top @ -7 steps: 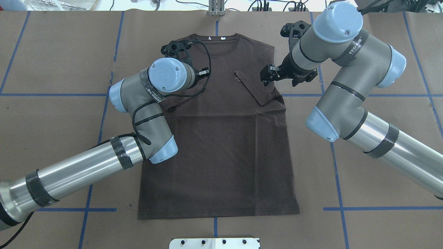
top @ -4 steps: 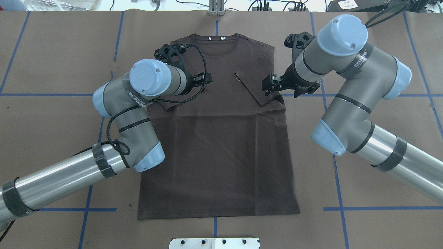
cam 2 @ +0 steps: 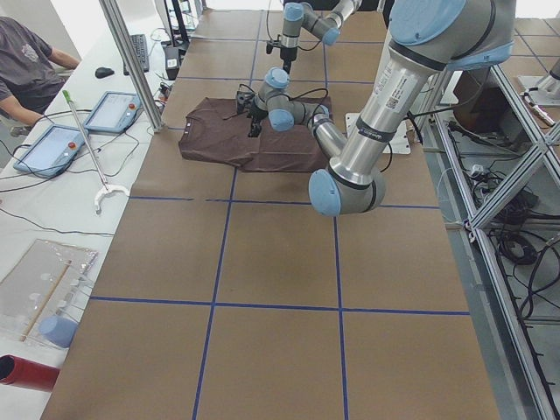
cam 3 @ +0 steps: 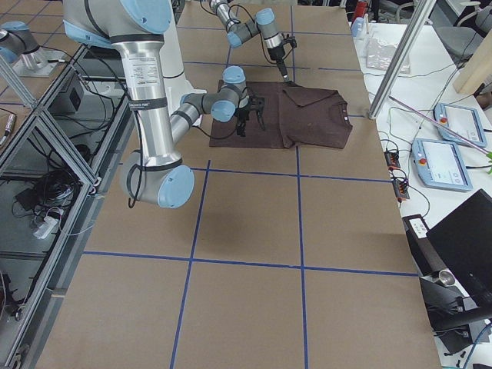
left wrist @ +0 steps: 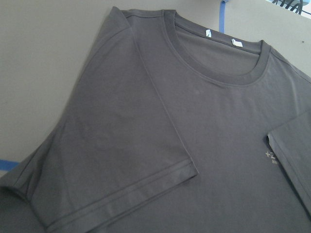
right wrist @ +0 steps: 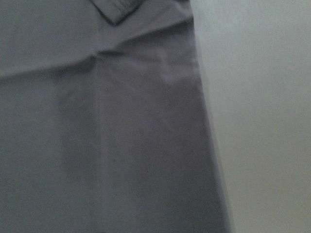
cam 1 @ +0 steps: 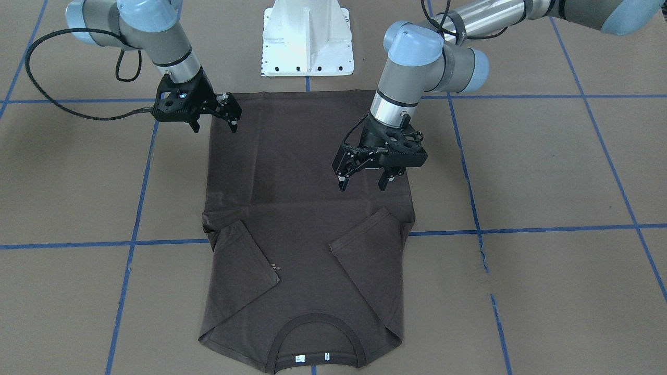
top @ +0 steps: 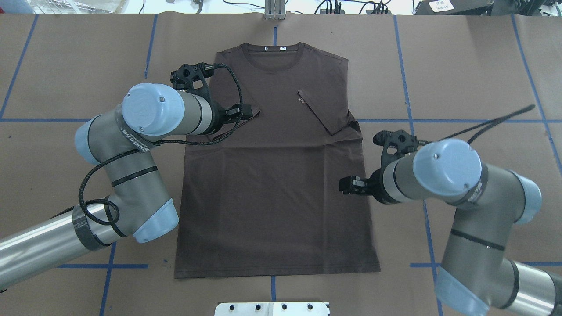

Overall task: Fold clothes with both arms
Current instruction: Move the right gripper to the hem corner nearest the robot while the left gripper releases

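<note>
Reading the overhead view as a clock face with the collar at 12, the right arm has swung from the shirt's 2 o'clock shoulder down to its 3 to 4 o'clock side, while the left arm has drawn back slightly toward 9 o'clock. The dark brown T-shirt lies flat and face up mid-table. It is unmoved, with its right sleeve and left sleeve tucked onto the chest as before. The right gripper hangs spread and empty at the side edge. The left gripper, likewise spread and empty, hovers over the tucked left sleeve near 10 o'clock. The next fold is probably hem to collar. To do that well, both grippers should drop to the 5 and 7 o'clock corners and pinch both layers. They should then lift level together and carry the hem toward 12 o'clock, keeping it taut without dragging the sleeves open.
</note>
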Available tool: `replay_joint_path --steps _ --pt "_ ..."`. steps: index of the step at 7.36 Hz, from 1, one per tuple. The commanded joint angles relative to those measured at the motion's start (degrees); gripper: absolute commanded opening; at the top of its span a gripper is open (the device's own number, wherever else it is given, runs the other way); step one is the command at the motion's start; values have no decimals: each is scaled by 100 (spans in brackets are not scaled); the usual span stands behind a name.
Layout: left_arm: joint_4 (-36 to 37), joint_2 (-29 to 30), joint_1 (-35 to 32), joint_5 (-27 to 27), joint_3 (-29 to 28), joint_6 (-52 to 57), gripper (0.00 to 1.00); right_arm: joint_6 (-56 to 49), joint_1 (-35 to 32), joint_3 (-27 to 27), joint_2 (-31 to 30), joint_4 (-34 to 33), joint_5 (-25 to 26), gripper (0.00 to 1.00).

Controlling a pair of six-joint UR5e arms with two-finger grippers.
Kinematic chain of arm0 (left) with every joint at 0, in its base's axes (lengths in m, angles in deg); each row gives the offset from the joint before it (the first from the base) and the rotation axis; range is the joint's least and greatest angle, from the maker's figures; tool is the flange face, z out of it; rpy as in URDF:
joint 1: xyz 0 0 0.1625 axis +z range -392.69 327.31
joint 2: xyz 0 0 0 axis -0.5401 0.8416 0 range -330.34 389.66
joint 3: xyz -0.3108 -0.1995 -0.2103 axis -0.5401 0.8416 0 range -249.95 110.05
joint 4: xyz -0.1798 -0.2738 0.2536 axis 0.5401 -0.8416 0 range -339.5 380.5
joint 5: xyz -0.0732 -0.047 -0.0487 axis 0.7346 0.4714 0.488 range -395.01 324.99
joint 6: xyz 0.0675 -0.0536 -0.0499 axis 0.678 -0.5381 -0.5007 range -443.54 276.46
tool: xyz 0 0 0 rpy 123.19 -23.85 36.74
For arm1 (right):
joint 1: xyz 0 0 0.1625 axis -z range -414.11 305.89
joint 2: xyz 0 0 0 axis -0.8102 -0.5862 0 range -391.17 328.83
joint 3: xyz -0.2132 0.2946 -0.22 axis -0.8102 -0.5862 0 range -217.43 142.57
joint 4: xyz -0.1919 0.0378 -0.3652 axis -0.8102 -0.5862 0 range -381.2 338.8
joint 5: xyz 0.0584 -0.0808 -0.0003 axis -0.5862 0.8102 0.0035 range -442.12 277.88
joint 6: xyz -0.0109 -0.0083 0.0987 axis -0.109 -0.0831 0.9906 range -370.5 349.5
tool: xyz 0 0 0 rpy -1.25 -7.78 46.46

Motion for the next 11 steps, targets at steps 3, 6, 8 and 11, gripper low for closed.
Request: replay_joint_path --steps 3,6,8,11 --pt "81 -143 11 -2 244 0 100 1031 1658 161 -871 418 1437 100" --pt "81 -152 3 -2 288 -9 100 1040 1675 310 -1082 417 1323 100" --pt "81 -161 11 -2 297 0 100 1049 1710 320 -1083 409 1288 100" --pt "81 -196 11 -2 306 0 100 1049 1763 311 -1074 409 1288 88"
